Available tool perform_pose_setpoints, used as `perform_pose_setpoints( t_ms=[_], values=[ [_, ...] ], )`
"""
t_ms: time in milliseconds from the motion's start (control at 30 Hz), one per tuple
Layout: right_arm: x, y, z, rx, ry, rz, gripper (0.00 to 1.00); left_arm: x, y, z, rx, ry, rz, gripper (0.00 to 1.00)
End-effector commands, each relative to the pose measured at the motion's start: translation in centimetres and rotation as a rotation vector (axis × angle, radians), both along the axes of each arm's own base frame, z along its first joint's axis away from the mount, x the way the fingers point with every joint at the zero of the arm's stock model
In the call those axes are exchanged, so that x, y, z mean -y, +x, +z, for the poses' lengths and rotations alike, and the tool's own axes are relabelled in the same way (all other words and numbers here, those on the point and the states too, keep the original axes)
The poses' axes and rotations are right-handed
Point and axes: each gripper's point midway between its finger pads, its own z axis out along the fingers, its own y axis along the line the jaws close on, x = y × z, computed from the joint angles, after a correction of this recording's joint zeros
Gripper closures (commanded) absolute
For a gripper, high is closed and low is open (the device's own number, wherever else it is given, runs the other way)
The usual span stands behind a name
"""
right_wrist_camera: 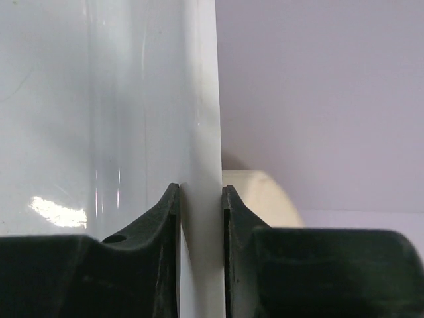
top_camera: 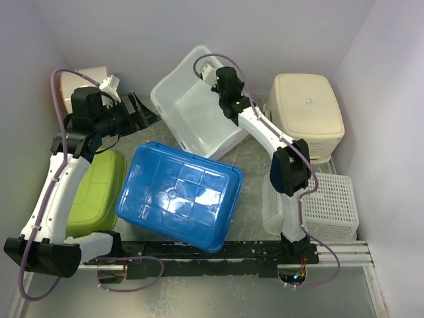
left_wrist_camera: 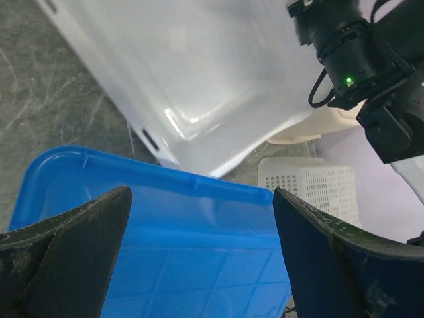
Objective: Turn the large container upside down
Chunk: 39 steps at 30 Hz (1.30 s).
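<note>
Your right hand (right_wrist_camera: 200, 199) was pinching only the thin rim of the white container (top_camera: 192, 112), fingers pressed onto the wall from both sides. That is the likeliest point of failure. The plastic looked smooth and the hold was narrow, so as the tub swung over, its weight could have pulled the rim out of the pinch or made it pivot between the fingers.

The second risk lay below the hand. The tub's low edge sat right at the far side of the blue bin (top_camera: 179, 195), and I cannot tell whether they touched. Rolling it that way could have caught the edge on the blue bin or pushed the bin along the tabletop (top_camera: 255, 156). The cream basket (top_camera: 306, 112) stood near the hand's other side, so a wide swing could have struck it.

The container stood tipped up on one side, not yet inverted. Its rim ran between your right fingers and its body hung away beneath the hand.

Your left hand (left_wrist_camera: 201, 199) was spread wide and held nothing. The blue bin lay to the near side of its fingers, with the white tub's outer wall just ahead of them.
</note>
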Motion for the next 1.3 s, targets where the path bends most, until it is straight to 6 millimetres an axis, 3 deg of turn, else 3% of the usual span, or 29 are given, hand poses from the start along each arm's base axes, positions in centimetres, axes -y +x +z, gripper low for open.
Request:
perform_pose_setpoints(
  t_ms=[0,133,267,400,533,600,667,733,833,933,1100,1267],
  values=[
    [5.0,-0.3,10.3,0.443,-0.101,-0.241,1.0,1.1,0.0,1.1,0.027,-0.022,-0.047,0.01],
    [5.5,-0.9,11.2,0.553,-0.167,-0.273,1.0,1.2,-0.1,0.7,0.022,-0.031,-0.047,0.01],
    [3.3,-2.4,10.6,0.638,-0.244,-0.239,1.0,1.6,0.0,0.2,0.011,-0.046,-0.061,0.01],
    [2.5,-2.1,7.9,0.598,-0.244,-0.191,1.0,1.7,0.1,0.2,0.013,-0.042,-0.064,0.0],
    [0.5,-1.4,4.8,0.419,-0.086,-0.03,1.0,1.7,-0.1,-0.3,0.002,-0.035,-0.064,0.01],
    [0.2,-1.1,3.8,0.324,0.025,0.013,0.87,1.7,-0.2,-0.6,-0.003,-0.035,-0.064,0.01],
    [0.7,-0.8,2.7,0.28,0.073,-0.008,0.54,1.7,-0.2,-0.7,-0.005,-0.037,-0.066,0.01],
    [1.2,-0.8,2.0,0.263,0.073,-0.046,0.38,1.8,-0.2,-0.8,-0.006,-0.035,-0.069,0.01],
    [2.5,-1.1,2.8,0.294,0.115,-0.136,0.15,1.7,0.0,-0.8,-0.004,-0.031,-0.067,0.01],
    [3.1,-1.8,5.4,0.319,0.211,-0.186,0.02,1.8,0.1,-0.8,-0.002,-0.032,-0.067,0.01],
    [2.3,-3.7,8.6,0.302,0.373,-0.173,0.0,1.8,0.2,-0.8,0.002,-0.029,-0.063,0.01],
    [-1.8,-6.2,10.4,0.19,0.582,-0.06,0.0,1.6,0.3,-0.7,0.009,-0.022,-0.056,0.01]
  ],
)
